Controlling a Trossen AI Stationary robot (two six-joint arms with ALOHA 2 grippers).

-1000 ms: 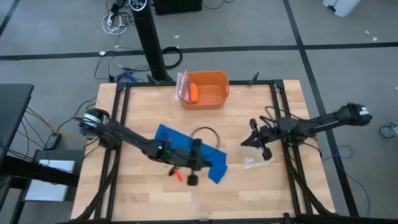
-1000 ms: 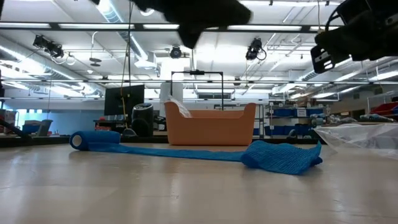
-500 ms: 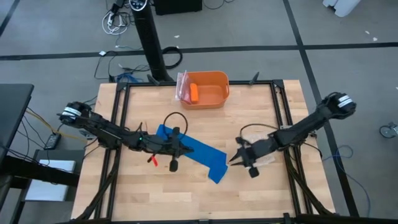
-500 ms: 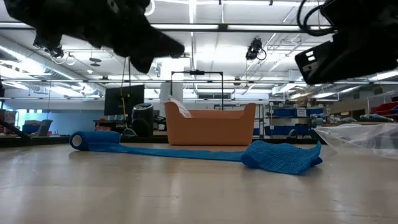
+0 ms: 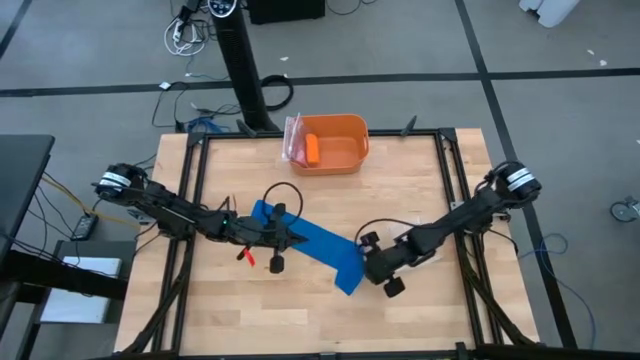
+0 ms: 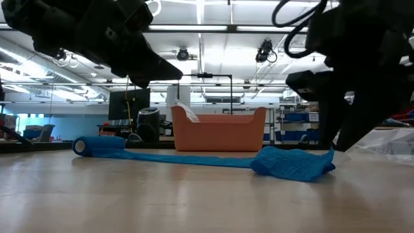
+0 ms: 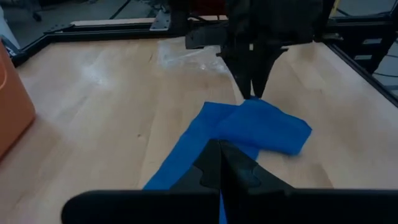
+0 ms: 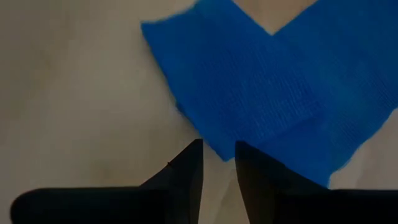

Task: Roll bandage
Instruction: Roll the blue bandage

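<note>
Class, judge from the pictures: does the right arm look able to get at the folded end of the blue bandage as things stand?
Probably yes. The right gripper hangs at the folded end of the bandage, fingers slightly parted, nothing between them. The left gripper sits farther along the strip, out of the way.

Blue bandage lies flat across the table (far end folded over).
</note>
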